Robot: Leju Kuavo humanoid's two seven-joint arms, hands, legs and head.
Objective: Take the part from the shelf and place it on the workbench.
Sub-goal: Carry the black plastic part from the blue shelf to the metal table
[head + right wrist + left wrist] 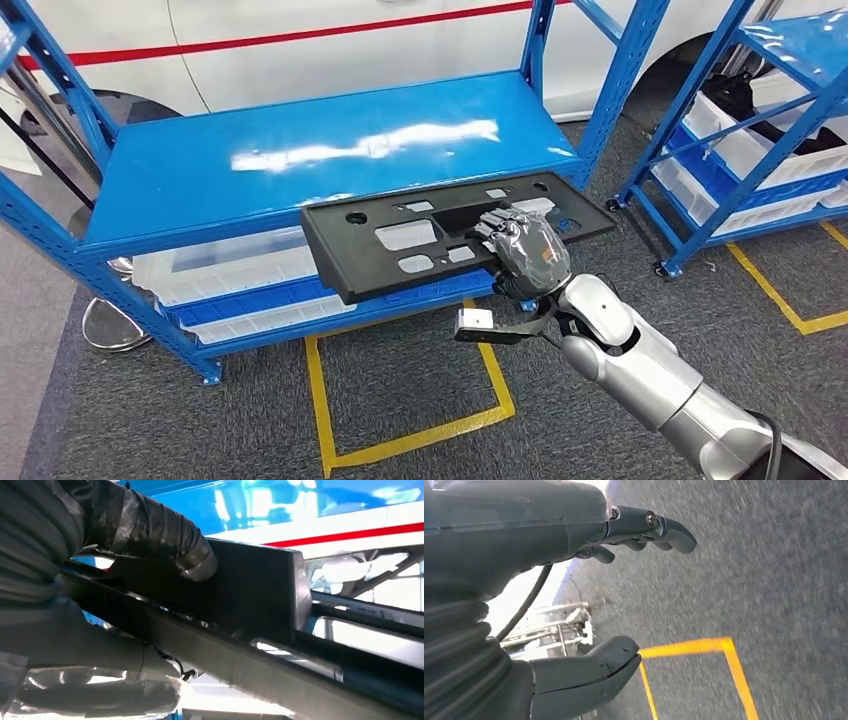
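Observation:
A long flat black plastic part (400, 235) with several cut-outs hangs in the air just in front of the blue shelf (300, 150). My right hand (525, 255) grips it near the middle of its near edge, fingers over the top. In the right wrist view the taped thumb (165, 540) presses on the black part (260, 585). My left hand (574, 595) hangs over the grey floor with its fingers apart and nothing between them.
White and blue bins (230, 275) sit on the shelf's lower level. A second blue rack (760, 130) with white bins stands at the right. Yellow tape lines (410, 435) mark the grey carpet. A white car body (300, 30) stands behind the shelf.

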